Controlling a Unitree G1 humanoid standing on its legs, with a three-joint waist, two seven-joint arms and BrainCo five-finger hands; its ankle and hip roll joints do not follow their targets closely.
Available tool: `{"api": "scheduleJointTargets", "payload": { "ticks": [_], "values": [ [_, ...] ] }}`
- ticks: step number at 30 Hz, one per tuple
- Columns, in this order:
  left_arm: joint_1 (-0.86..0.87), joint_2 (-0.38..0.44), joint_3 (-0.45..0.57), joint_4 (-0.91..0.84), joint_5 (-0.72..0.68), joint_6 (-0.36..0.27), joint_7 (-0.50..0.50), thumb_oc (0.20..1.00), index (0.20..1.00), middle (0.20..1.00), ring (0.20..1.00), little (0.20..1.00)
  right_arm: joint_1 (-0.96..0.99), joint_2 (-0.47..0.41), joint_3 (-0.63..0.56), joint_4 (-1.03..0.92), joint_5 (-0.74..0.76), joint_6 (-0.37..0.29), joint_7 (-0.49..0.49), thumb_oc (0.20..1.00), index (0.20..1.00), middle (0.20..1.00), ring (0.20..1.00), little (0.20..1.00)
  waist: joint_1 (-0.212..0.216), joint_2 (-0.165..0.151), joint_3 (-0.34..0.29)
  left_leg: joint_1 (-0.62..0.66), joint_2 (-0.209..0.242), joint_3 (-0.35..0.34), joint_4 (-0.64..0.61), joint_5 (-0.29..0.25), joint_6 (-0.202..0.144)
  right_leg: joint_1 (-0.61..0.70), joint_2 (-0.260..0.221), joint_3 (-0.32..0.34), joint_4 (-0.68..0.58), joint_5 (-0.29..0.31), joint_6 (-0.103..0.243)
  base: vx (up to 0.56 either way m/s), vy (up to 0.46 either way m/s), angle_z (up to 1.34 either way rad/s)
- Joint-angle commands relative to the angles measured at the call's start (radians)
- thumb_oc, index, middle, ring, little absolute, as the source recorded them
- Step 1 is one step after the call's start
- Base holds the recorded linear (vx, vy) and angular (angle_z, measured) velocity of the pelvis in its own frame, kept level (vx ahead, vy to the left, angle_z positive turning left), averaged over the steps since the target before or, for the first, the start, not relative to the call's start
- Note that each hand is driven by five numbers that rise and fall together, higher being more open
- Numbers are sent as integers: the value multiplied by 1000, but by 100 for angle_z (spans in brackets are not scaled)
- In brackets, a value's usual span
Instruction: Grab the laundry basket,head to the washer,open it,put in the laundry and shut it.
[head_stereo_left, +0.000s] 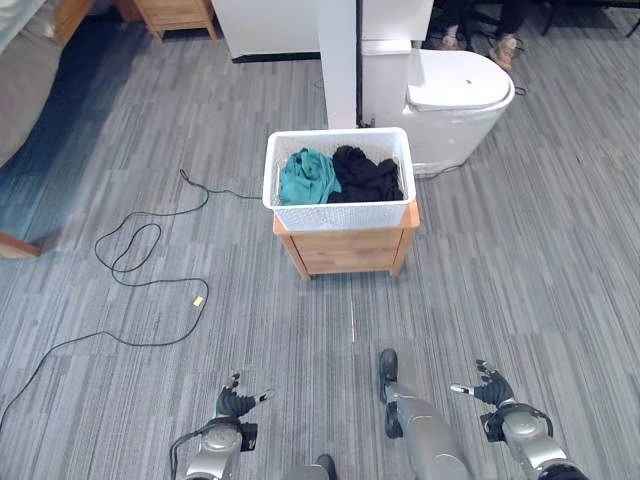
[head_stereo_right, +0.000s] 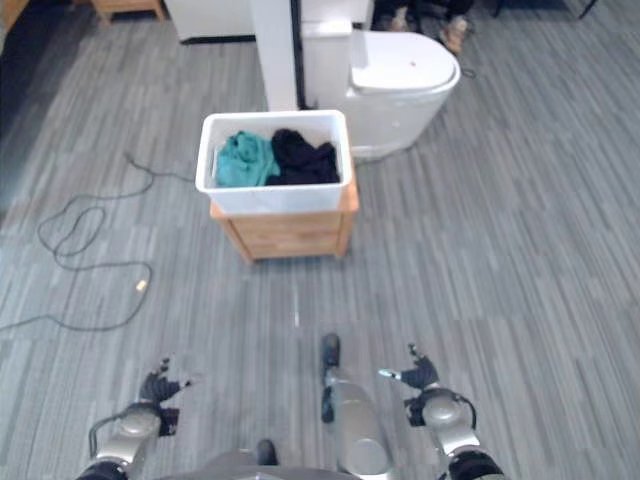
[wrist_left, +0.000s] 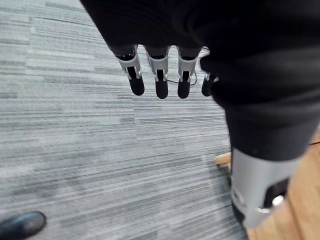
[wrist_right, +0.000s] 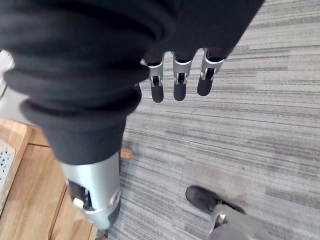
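Note:
A white laundry basket (head_stereo_left: 340, 211) stands on a low wooden stand (head_stereo_left: 350, 250) ahead of me. It holds a teal garment (head_stereo_left: 308, 178) and a black garment (head_stereo_left: 365, 175). My left hand (head_stereo_left: 236, 403) hangs low at the lower left, open, well short of the basket. Low at the right, my right hand (head_stereo_left: 490, 387) is open too. In the wrist views the fingers (wrist_left: 157, 75) of the left hand and the fingers (wrist_right: 180, 77) of the right hand are straight over grey floor and hold nothing.
A white rounded appliance (head_stereo_left: 455, 100) stands behind the basket beside a white post (head_stereo_left: 338, 60). A black cord (head_stereo_left: 140, 255) loops over the grey striped floor at the left. Wooden furniture (head_stereo_left: 175, 15) stands at the far back left. A person's shoes (head_stereo_left: 500, 45) show at the top right.

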Motion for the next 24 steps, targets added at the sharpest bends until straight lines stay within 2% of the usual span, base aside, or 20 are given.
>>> {"api": "scheduleJointTargets", "payload": {
  "ticks": [1,3,4,6,7,8,10,11,13,15,17,18,22,24],
  "values": [
    [35,53,-7,-44,-4,-26,2,1000,1000,1000,1000,1000,34,-50,0,-87,5,-38,-5,1000,1000,1000,1000,1000,-20,-36,-55,-181,-80,89,208,-21,-1,109,-54,5,-125,-30,37,257,-120,86],
    [40,53,-5,-48,-5,-23,-4,1000,1000,1000,1000,1000,33,-57,-3,-83,9,-33,-4,1000,1000,1000,1000,1000,-15,-39,-69,-211,-47,112,260,15,-6,150,-43,-3,-135,-64,17,277,-112,11],
    [35,51,-6,-42,-11,-21,-4,1000,1000,1000,1000,1000,30,-58,2,-73,11,-31,-6,1000,1000,1000,1000,1000,-12,-43,-70,-235,-33,124,269,13,1,168,-42,-4,-137,-78,11,255,-70,-27],
    [34,49,-7,-25,-4,-16,-2,1000,1000,1000,1000,1000,29,-62,2,-68,13,-31,-11,1000,1000,1000,1000,1000,4,-56,-78,-280,-22,132,177,-31,28,217,-46,0,-158,-105,15,395,-32,-20],
    [36,50,-9,-29,-2,-17,-1,1000,1000,1000,1000,1000,31,-70,1,-71,9,-32,-16,1000,1000,1000,1000,1000,13,-53,-73,-326,-3,131,100,25,19,246,-44,-2,-171,-120,16,486,30,-30],
    [37,52,-3,-30,-11,-16,4,1000,1000,1000,1000,1000,30,-70,3,-70,12,-32,-25,1000,1000,1000,1000,1000,31,-46,-61,-374,16,129,30,104,5,277,-29,3,-172,-142,8,390,58,-36],
    [38,54,2,-16,-17,-13,10,1000,1000,1000,1000,1000,29,-63,8,-64,13,-31,-31,1000,1000,1000,1000,1000,52,-39,-51,-421,31,124,-35,184,-12,322,-8,21,-162,-180,-2,381,118,-28],
    [40,54,1,-13,-15,-12,10,1000,1000,1000,1000,1000,30,-62,7,-64,11,-31,-33,1000,1000,1000,1000,1000,55,-41,-51,-427,33,129,-36,192,-15,333,-6,27,-153,-193,-4,376,179,-21],
    [57,57,9,4,10,-9,1,1000,1000,1000,1000,1000,43,-50,3,-65,-10,-29,-22,1000,1000,1000,1000,1000,54,-43,-68,-385,17,146,-59,160,9,353,-20,45,-105,-222,15,357,264,-42],
    [55,65,12,-2,13,-10,4,1000,1000,1000,1000,1000,34,-42,9,-66,-25,-29,-20,1000,1000,1000,1000,1000,54,-50,-68,-379,6,156,-40,141,29,323,-34,61,-39,-220,31,192,240,-67],
    [36,88,24,-15,-5,-13,15,1000,1000,1000,1000,1000,2,-33,16,-83,-23,-33,-21,1000,1000,1000,1000,1000,57,-55,-55,-365,0,181,-20,112,56,234,-54,81,94,-204,58,86,198,-70],
    [33,93,30,-19,-14,-15,18,1000,1000,1000,1000,1000,-6,-32,18,-89,-23,-33,-22,1000,1000,1000,1000,1000,58,-56,-53,-356,-2,188,-22,104,60,207,-59,81,117,-196,63,59,122,-67],
    [26,114,39,-26,-24,-21,31,1000,1000,1000,1000,1000,-33,-52,25,-115,-34,-38,-32,1000,1000,1000,1000,1000,57,-53,-56,-307,-10,212,-43,79,65,174,-85,30,54,-161,61,85,14,-41],
    [37,119,43,-50,-19,-25,27,1000,1000,1000,1000,1000,-30,-62,19,-138,-40,-37,-31,1000,1000,1000,1000,1000,54,-57,-64,-300,-16,204,-41,79,66,194,-88,27,13,-150,64,84,-33,-11]
  ]
}}
